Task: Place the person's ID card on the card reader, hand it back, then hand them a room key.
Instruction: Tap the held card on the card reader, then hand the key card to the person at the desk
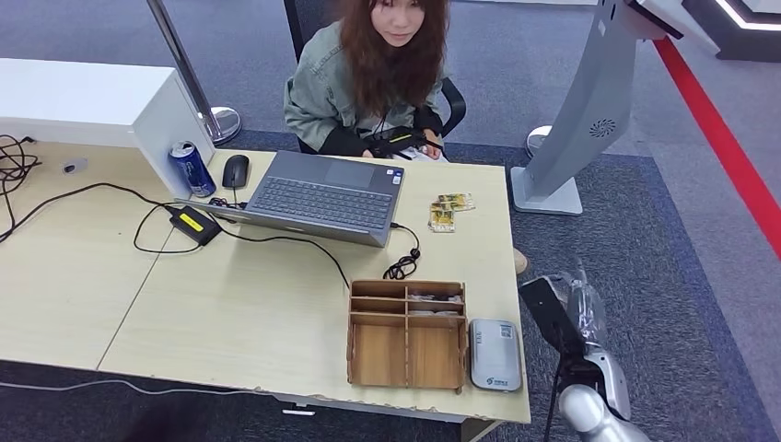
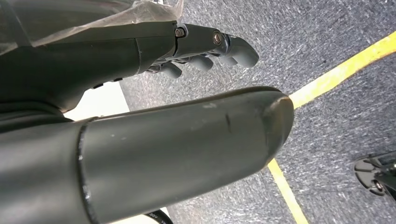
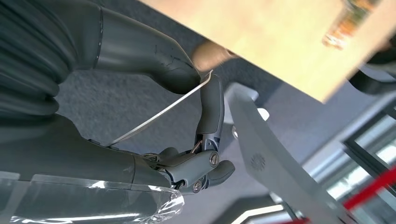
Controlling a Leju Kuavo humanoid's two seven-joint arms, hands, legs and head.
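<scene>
My right hand [image 1: 573, 324] hangs just off the desk's right edge, level with the grey card reader [image 1: 495, 354] that lies flat at the front right corner. In the right wrist view my right hand [image 3: 180, 163] pinches a thin pale card [image 3: 159, 114] between thumb and a finger, seen edge-on; I cannot tell which card it is. A wooden organiser [image 1: 406, 333] left of the reader holds cards in its back slots. The person [image 1: 378, 74] sits at the far side of the desk. My left hand [image 2: 187, 44] hangs over the carpet, holding nothing.
A laptop [image 1: 322, 195] with mouse, drink can [image 1: 192, 168], power brick and cables takes up the desk's far half. Two snack packets [image 1: 448, 210] lie near the far right. A grey kiosk stand [image 1: 589, 120] rises right of the desk. Yellow floor tape [image 2: 336, 74] crosses the carpet.
</scene>
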